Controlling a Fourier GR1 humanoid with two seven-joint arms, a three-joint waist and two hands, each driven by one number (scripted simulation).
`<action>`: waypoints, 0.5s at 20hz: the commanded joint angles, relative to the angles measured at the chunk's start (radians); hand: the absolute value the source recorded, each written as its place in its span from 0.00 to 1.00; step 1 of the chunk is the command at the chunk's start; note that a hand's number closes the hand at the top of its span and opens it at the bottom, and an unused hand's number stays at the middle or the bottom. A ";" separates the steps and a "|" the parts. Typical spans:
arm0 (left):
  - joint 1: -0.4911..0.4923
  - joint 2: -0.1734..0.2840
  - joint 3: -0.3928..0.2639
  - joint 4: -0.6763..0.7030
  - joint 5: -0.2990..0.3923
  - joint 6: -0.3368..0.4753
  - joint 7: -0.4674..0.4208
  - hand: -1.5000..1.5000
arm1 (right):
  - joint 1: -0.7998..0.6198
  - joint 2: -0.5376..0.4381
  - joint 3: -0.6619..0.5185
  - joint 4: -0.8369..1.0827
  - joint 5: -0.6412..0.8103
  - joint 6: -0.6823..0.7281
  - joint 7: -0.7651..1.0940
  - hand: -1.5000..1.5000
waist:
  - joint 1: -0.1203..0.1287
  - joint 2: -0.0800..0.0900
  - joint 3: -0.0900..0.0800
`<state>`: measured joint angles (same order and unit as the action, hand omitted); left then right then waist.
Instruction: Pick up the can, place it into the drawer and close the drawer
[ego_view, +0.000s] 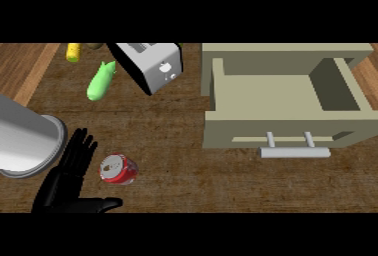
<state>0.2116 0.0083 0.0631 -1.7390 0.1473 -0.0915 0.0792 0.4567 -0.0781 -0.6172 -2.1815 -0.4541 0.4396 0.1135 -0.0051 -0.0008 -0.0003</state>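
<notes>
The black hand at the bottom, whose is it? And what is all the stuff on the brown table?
That black hand belongs to a robot shaped like a person. It is the robot's left hand. The picture is taken from the robot's head, looking down, so you see it the way you see your own hands. Its fingers are straight, and it holds nothing. The other hand does not show.

The brown surface is a wooden kitchen counter. Just right of the hand stands a red can with a silver top. The robot is meant to pick it up.

On the right is a beige drawer, pulled open, with a pale handle. The can should go in there.

At the top sit a silver toaster, a green vegetable and something yellow. The big grey thing on the left is a round object on the counter.
</notes>
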 joint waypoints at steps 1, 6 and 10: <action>-0.037 0.027 0.059 0.134 0.002 -0.017 -0.085 0.00 | -0.015 0.019 -0.005 -0.014 0.021 0.016 0.010 0.00 | 0.001 0.001 0.000; -0.045 0.000 0.044 0.245 -0.025 -0.014 -0.177 0.00 | -0.030 0.034 -0.031 0.010 0.017 0.046 0.006 0.00 | 0.000 0.000 0.000; -0.036 0.043 0.100 0.387 -0.013 -0.071 -0.291 0.00 | -0.002 0.006 -0.091 0.032 -0.042 0.093 0.003 0.00 | -0.003 0.000 0.000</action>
<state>0.1865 0.0361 0.1321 -1.4950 0.1349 -0.1263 -0.1049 0.4336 -0.0595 -0.6650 -2.1842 -0.4613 0.4794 0.1381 -0.0048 -0.0006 -0.0004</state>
